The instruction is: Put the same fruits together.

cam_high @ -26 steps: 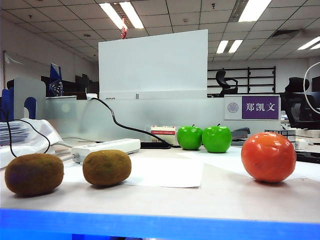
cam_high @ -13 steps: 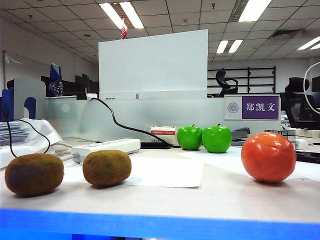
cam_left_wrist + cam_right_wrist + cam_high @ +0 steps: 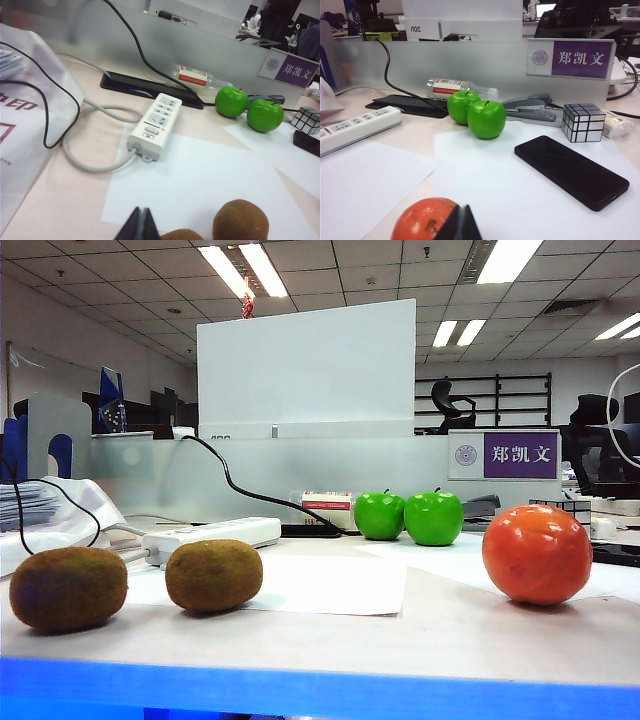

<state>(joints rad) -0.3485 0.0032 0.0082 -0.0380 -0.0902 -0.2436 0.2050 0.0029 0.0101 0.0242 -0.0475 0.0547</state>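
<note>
1. Exterior view first, nearest the camera: we see two kiwis (image 3: 68,588) (image 3: 214,575) lying apart from each other on the left of the table (image 3: 440,640), and the orange-red fruit (image 3: 537,553) alone on the right.
2. Neither arm appears in that view; our grippers show only in the wrist views.
3. Our left gripper (image 3: 140,226) hovers well above the near edge, its jaws pressed together with nothing between them. Below its tip lie the two kiwis, one (image 3: 240,221) plainly seen, the other (image 3: 181,234) barely showing.
4. Our right gripper (image 3: 459,223) is likewise closed and empty, its tip in front of the orange-red fruit (image 3: 425,219); we cannot tell whether it touches it.
5. Farther out, a white power strip (image 3: 155,125) lies partly on a sheet of white paper (image 3: 200,185), and a black phone (image 3: 571,170) lies flat on paper to the right.
6. Beyond these, the two green apples (image 3: 380,515) (image 3: 434,517) stand upright, touching side by side near the back of the table.
7. Right of the apples sits a mirrored cube (image 3: 584,122), with a grey stapler (image 3: 530,109) between them and a plastic bottle (image 3: 451,88) lying behind the apples.
8. Farthest back, a frosted partition (image 3: 300,475) carries a purple name sign (image 3: 520,454).
</note>
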